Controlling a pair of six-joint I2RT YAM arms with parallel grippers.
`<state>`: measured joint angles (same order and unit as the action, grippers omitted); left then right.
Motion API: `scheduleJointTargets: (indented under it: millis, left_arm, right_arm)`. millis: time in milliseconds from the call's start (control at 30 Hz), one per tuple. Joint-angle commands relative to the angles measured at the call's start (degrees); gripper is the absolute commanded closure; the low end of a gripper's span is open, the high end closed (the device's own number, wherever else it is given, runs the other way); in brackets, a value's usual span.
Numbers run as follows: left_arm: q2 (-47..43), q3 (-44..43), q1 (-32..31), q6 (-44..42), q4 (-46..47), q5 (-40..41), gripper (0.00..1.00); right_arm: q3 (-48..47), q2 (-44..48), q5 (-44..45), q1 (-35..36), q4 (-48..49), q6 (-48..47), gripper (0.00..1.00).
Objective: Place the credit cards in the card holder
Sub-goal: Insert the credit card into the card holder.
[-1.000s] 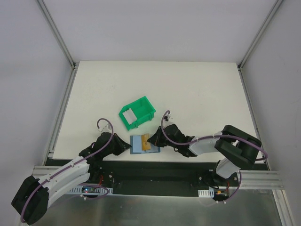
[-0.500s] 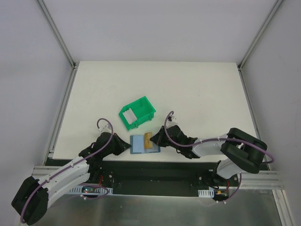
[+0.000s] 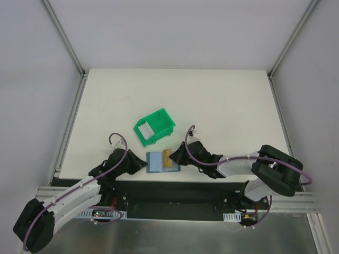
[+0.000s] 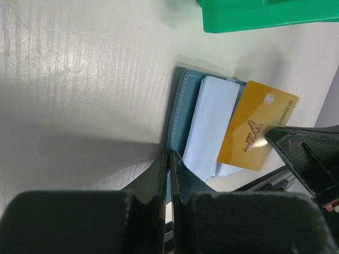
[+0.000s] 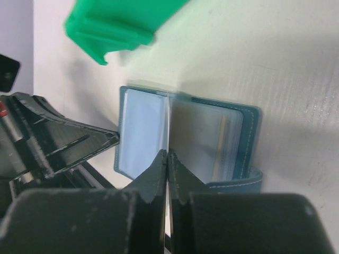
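The teal card holder [image 3: 155,163] lies open near the table's front edge, its pale blue pockets [image 4: 212,124] facing up. My left gripper [image 3: 145,165] is shut on the holder's left cover edge [image 4: 180,116]. My right gripper [image 3: 174,156] is shut on a tan-gold credit card [image 3: 168,158]. That card [image 4: 257,132] stands tilted over the holder's right half. In the right wrist view it shows only as a thin edge [image 5: 168,121] between the jaws, above the open holder [image 5: 212,137]. A pale grey-white card [image 3: 143,128] lies in the green bin.
The green plastic bin [image 3: 161,120] [image 4: 254,13] [image 5: 116,21] stands just behind the holder, a short way from both grippers. The table's front edge and the black rail [image 3: 169,186] run right below the holder.
The right arm's elbow has sunk and swung slightly right. The gold card has shifted a little over the holder. The left arm has held still.
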<state>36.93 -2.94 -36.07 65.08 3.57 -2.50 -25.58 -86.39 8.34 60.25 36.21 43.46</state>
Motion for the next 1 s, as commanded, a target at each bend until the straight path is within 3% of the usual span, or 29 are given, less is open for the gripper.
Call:
scheduleJointTargets:
  millis: [0,167,433,967]
  left_arm:
    - [-0.80,6.02,-0.49,0.14,-0.06,0.48,1.00]
    - [-1.24,6.81,-0.93,2.59,0.03,0.48,1.00]
    - [-4.67,9.62,-4.61,10.50,-0.06,4.17,1.00]
    - [2.53,7.42,-7.08,9.80,0.03,5.93,1.00]
  right_arm:
    - [-1.13,8.07,2.56,0.40,-4.47,-4.17,1.00]
    - [-2.10,9.31,1.59,0.57,-5.36,-3.65,1.00]
    - [-2.54,2.72,-0.78,0.75,-0.35,-1.01,1.00]
    - [-2.89,-1.85,-0.60,0.66,-1.49,-0.22,1.00]
